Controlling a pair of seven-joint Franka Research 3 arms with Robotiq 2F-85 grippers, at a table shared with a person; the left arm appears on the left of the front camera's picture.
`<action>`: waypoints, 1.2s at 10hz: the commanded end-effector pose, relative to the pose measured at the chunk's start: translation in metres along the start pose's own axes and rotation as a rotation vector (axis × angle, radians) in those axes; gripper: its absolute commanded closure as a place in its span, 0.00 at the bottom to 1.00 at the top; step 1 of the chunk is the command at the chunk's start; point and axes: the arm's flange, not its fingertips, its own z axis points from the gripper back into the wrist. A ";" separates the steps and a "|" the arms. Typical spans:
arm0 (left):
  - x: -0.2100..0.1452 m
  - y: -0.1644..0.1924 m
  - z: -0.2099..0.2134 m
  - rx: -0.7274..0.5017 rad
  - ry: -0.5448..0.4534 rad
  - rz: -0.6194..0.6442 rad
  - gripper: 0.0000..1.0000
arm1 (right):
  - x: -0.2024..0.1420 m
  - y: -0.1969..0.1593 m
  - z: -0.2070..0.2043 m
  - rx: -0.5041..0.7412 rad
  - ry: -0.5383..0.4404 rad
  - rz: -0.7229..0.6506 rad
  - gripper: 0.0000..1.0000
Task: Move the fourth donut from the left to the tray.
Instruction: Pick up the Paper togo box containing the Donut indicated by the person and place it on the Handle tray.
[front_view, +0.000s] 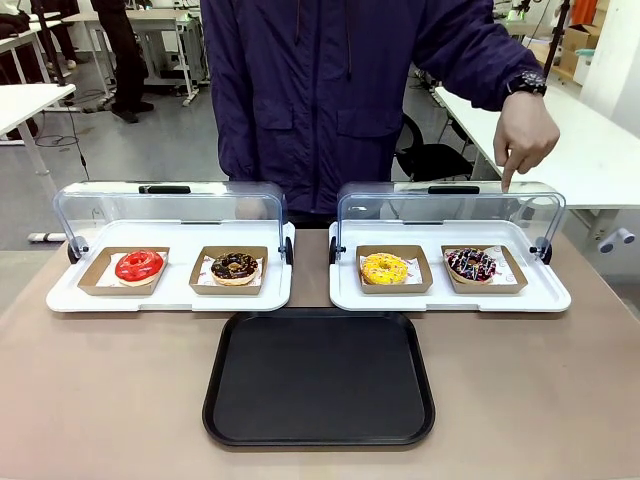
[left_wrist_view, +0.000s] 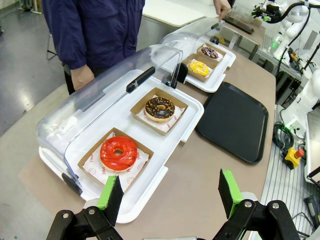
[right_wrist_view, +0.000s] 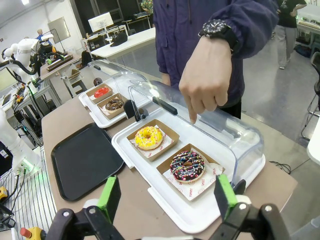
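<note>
The fourth donut (front_view: 471, 264) is dark chocolate with white and pink streaks, lying in a brown cardboard holder at the right end of the right white display tray; I also see the donut (right_wrist_view: 187, 166) well ahead of my right gripper (right_wrist_view: 169, 195), which is open and empty. It appears small and far off as the donut (left_wrist_view: 209, 52) in the left wrist view. The black tray (front_view: 319, 377) lies flat at the table's middle front, bare. My left gripper (left_wrist_view: 170, 194) is open above the table near the red donut (left_wrist_view: 118, 152). A person's hand (front_view: 525, 135) points a finger down at the open lid above the fourth donut.
The left display tray (front_view: 170, 296) holds the red donut and a chocolate donut with yellow sprinkles (front_view: 235, 266). A yellow-iced donut (front_view: 384, 268) sits left of the fourth one. Both clear domed lids (front_view: 450, 208) stand open at the back. The person stands at the far edge.
</note>
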 end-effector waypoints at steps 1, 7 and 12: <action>0.001 0.000 0.002 -0.011 -0.006 -0.017 0.00 | 0.002 -0.003 -0.002 -0.003 -0.031 0.023 0.00; 0.001 0.000 0.002 -0.011 -0.006 -0.017 0.00 | 0.002 -0.003 -0.002 -0.003 -0.031 0.023 0.00; 0.001 0.000 0.002 -0.011 -0.006 -0.017 0.00 | 0.002 -0.003 -0.002 -0.003 -0.031 0.023 0.00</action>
